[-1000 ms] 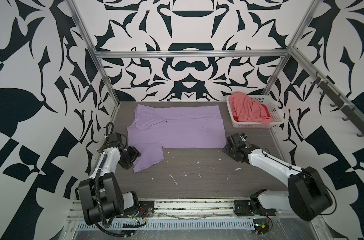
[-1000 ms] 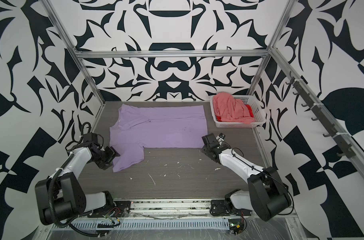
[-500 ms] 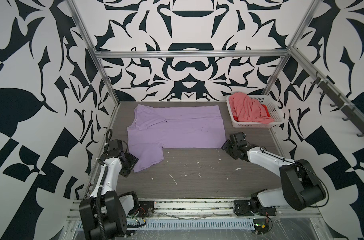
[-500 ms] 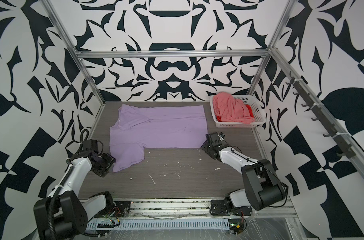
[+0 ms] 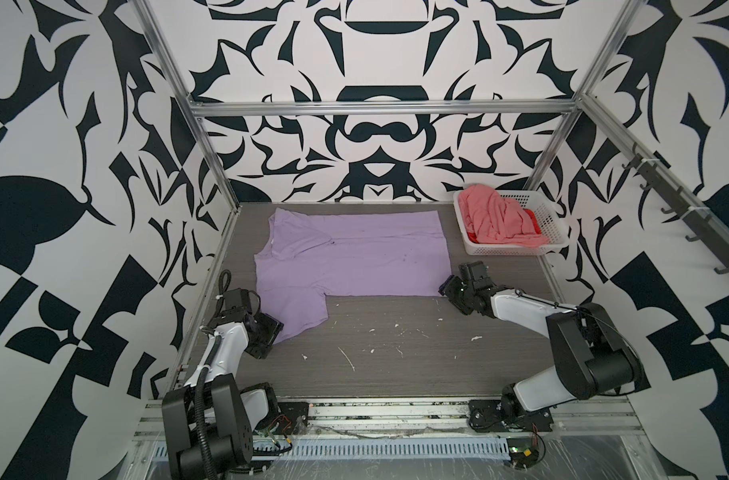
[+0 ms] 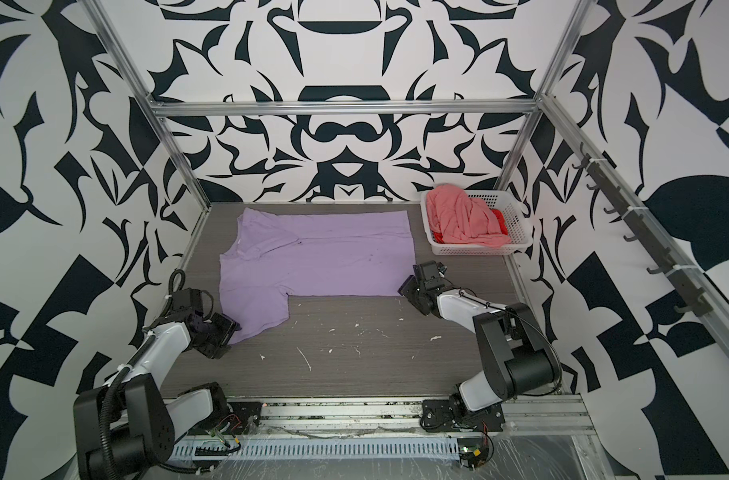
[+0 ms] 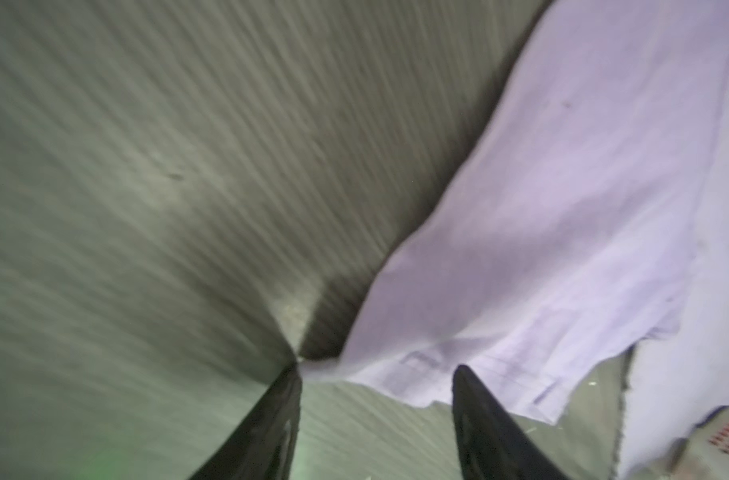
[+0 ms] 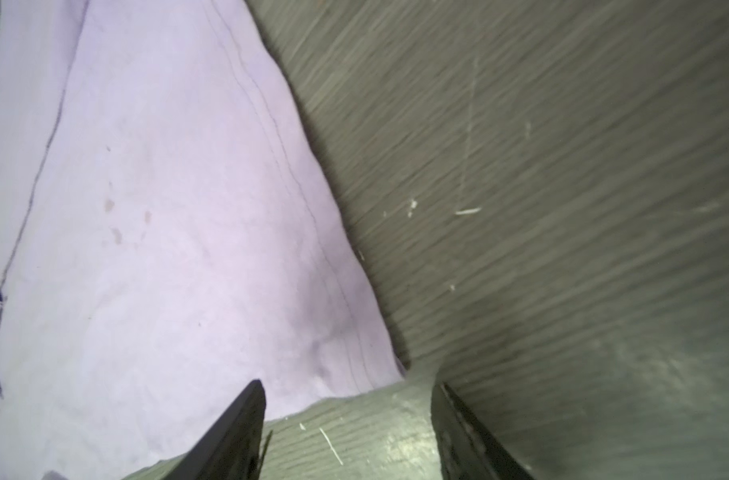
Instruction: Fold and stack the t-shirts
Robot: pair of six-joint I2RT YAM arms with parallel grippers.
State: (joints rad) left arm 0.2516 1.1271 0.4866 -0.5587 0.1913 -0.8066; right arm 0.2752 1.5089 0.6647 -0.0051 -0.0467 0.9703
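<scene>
Lavender tee (image 5: 354,253) spread on desk (image 5: 396,365), mid-frame in both top views. Left fingers (image 7: 267,424) apart, sleeve hem between them. Right fingers (image 8: 234,432) apart at the tee's lower-right corner. Salmon-pink tee (image 5: 495,216) heaped in basket (image 5: 516,249), upper right.

Work surface: flat grey wood-grain tabletop (image 5: 396,374), matte, grain running side to side in both top views. Directly on it: one lavender short-sleeved cloth t-shirt (image 5: 354,257), spread flat across the far half, neck end to the left, hem to the right, near sleeve reaching toward the front-left, far sleeve folded onto the body; a few small dark spots on the body. White perforated plastic basket (image 5: 516,250) in the far right corner, just beside the hem, not touching. Small white scraps (image 5: 347,358) scattered over the bare near half.
</scene>
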